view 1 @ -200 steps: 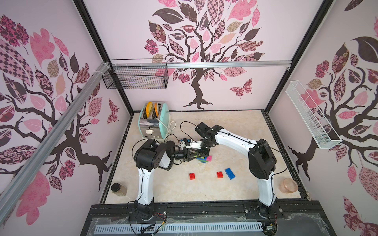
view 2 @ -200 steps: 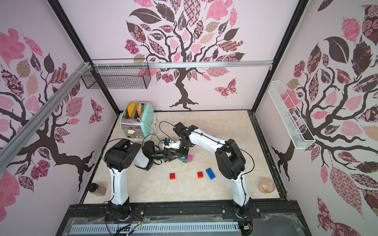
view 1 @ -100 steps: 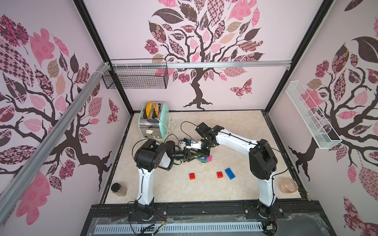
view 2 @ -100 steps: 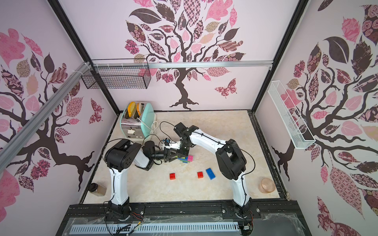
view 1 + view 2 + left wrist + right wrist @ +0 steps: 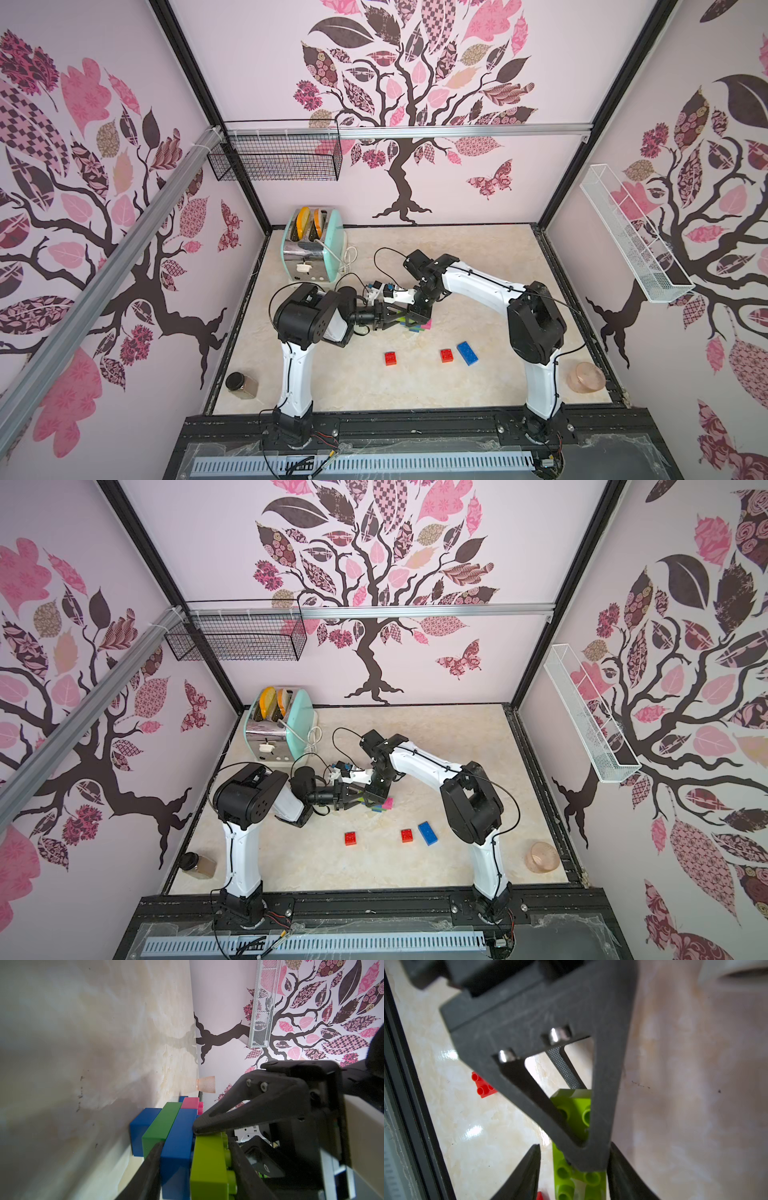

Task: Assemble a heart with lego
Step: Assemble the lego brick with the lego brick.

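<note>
My right arm has shifted slightly and its gripper has opened wider since a second ago: left arm and loose bricks sit in the same spots. Nearest my bases lie two small red square studded bricks (image 5: 390, 358) (image 5: 446, 356) and a blue rectangular studded brick (image 5: 467, 353), well apart from the build. Further in, the heart (image 5: 164, 1126), a stepped cluster of blue, green, lime and pink plastic bricks, rests mid-table. My left gripper (image 5: 194, 1145) is clenched on its blue and lime layers. My right gripper (image 5: 574, 1147) is spread loose around the lime studded brick (image 5: 577, 1109), gripping nothing. I judge the lime is just seated, so hold left firm, lift right straight off without dragging, then fetch a red. The mint toaster (image 5: 316, 249) stands beyond.
</note>
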Controlling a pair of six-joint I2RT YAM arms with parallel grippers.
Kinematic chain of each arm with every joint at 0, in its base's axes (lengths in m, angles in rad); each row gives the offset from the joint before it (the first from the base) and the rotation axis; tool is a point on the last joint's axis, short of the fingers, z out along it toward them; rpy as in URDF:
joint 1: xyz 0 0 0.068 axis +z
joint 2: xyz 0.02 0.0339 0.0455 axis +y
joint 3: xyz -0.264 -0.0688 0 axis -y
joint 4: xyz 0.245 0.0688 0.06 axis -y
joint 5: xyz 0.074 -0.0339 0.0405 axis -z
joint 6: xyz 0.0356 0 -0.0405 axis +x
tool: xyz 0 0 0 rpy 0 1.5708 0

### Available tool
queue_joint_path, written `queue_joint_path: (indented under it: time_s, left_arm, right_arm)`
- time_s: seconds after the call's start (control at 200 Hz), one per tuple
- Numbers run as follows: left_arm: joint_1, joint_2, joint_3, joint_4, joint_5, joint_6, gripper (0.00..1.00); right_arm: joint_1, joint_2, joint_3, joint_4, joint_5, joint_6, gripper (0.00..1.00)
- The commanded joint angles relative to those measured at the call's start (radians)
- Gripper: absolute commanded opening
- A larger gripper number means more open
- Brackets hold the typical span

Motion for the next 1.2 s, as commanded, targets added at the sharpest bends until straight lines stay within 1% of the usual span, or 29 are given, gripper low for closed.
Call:
queue_joint_path:
  time_s: [0.0,0.08,0.21,0.34,0.505,0.56,0.645,0.72,0.845,0.92,1.065,1.165,1.195]
  left_arm:
    - [-0.001,0.006,0.001,-0.004,-0.027,0.031,0.29]
    - [-0.001,0.006,0.000,-0.004,-0.026,0.033,0.29]
    - [-0.001,0.004,-0.001,-0.004,-0.027,0.033,0.29]
    - [0.000,0.003,0.001,-0.004,-0.027,0.033,0.30]
    - [-0.001,0.003,0.001,-0.003,-0.026,0.030,0.32]
    - [0.000,0.004,0.001,-0.004,-0.027,0.031,0.32]
    - [0.000,0.005,0.003,-0.004,-0.028,0.030,0.41]
    - [0.001,0.004,0.003,-0.004,-0.031,0.028,0.46]
    - [0.000,0.000,0.003,-0.004,-0.030,0.029,0.48]
    - [-0.001,-0.003,-0.002,-0.004,-0.029,0.031,0.49]
    - [-0.001,-0.012,-0.006,-0.004,-0.032,0.030,0.56]
    - [-0.004,-0.024,-0.010,-0.004,-0.036,0.030,0.64]
    - [-0.006,-0.025,-0.011,-0.004,-0.037,0.030,0.65]
  right_arm:
    - [-0.004,-0.027,0.001,-0.040,-0.037,0.008,0.52]
    - [-0.008,-0.023,0.008,-0.048,-0.050,0.008,0.49]
    - [-0.010,-0.013,0.014,-0.054,-0.045,0.009,0.35]
    - [-0.012,-0.015,0.009,-0.054,-0.042,0.010,0.25]
    - [-0.011,-0.008,0.003,-0.057,-0.040,0.014,0.24]
    - [-0.009,-0.012,-0.004,-0.046,-0.033,0.018,0.22]
    - [-0.005,-0.028,-0.028,-0.012,-0.015,0.033,0.19]
    - [-0.001,-0.054,-0.069,0.036,0.007,0.042,0.18]
    - [0.002,-0.073,-0.102,0.081,0.044,0.048,0.18]
    - [0.003,-0.077,-0.107,0.087,0.044,0.041,0.18]
    - [0.003,-0.079,-0.104,0.081,0.031,0.023,0.18]
    - [0.003,-0.082,-0.112,0.080,0.025,0.021,0.18]
    - [0.003,-0.086,-0.122,0.092,0.026,0.025,0.18]
